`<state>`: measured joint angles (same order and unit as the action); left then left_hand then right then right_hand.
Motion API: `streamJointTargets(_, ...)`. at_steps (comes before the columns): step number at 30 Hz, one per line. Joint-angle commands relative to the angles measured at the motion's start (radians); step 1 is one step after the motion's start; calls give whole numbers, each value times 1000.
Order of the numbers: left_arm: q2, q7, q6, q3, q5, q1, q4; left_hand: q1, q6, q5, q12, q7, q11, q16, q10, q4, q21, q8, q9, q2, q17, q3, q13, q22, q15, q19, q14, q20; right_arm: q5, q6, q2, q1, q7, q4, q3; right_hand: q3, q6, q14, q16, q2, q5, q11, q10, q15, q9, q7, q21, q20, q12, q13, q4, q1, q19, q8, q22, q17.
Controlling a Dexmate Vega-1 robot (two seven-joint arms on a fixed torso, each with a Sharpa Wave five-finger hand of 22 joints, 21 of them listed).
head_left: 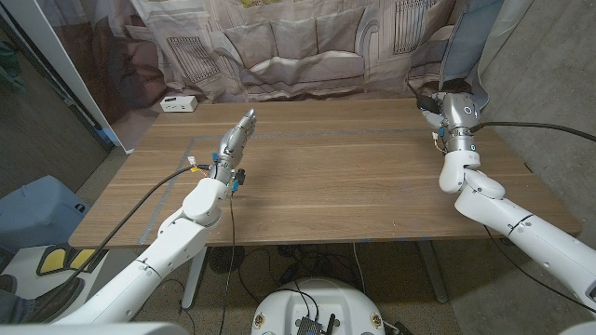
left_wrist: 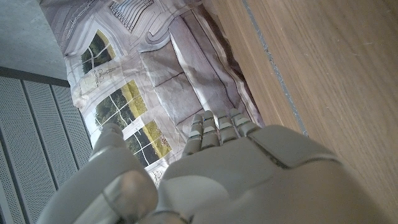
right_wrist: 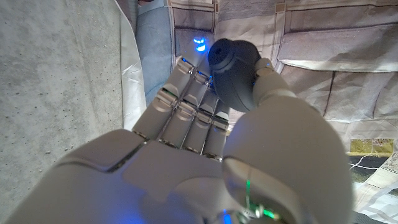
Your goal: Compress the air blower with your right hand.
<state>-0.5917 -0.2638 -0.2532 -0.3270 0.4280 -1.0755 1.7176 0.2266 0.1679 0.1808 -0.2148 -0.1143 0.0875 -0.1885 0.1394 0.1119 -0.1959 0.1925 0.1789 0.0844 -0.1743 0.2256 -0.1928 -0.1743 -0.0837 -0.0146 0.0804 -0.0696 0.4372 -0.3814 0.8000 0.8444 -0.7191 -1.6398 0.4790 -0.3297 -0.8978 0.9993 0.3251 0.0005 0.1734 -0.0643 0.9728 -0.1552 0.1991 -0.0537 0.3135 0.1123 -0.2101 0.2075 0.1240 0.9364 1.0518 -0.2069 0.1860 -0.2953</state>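
I have the air blower [right_wrist: 231, 78] in my right hand [right_wrist: 205, 155]: in the right wrist view its dark rubber bulb sits between the thumb on one side and the row of fingers [right_wrist: 186, 102] on the other, both touching it, so the hand is grasping it rather than released. The bulb does not look visibly flattened, but my hand is already closed, squeezing it. In the head view the right hand [head_left: 453, 113] is at the upper right of the frame, over the far right corner of the counter [head_left: 345, 186], with the blower lifted clear of the wood. The relation that matters: the bulb lies directly between thumb and fingers, one rounded end pointing away from the palm, so closing them compresses it across its width. My left hand [head_left: 237, 138] is at centre left of the frame, well apart from the blower, fingers extended and holding nothing.
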Motion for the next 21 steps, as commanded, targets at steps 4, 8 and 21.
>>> streamJointTargets(4,4,6,-2,-3,3,7,-8,3,9,0,2,2,-1,1,5,-1,-2,-2,3,9,-5,7,-4,-5,-7,-2,7,-3,-2,-6,4,-1,14,0,0,10,15,-15,-5,-7,6,-7,-12,-34,4,2,-5,-1,3,6,-3,-21,-10,7,1,-9)
streamJointTargets(8,4,4,-4,-4,0,7,-9,3,9,0,2,2,-2,1,3,-1,-2,-2,3,9,-5,7,-4,-5,-7,-2,7,-4,5,1,5,0,0,3,0,11,16,-11,-3,-6,7,-6,-7,-40,4,1,-5,-1,0,6,-3,-25,-9,6,1,-12)
streamJointTargets(21,3,1,-3,-3,1,-1,-1,3,9,0,2,3,-3,1,5,-1,-2,-2,3,9,-5,8,-4,-5,-8,-1,7,-4,7,-17,26,10,33,-20,-3,18,14,-22,-19,-21,10,-7,-13,-35,4,4,-9,1,3,6,-2,-43,-16,5,0,-6)
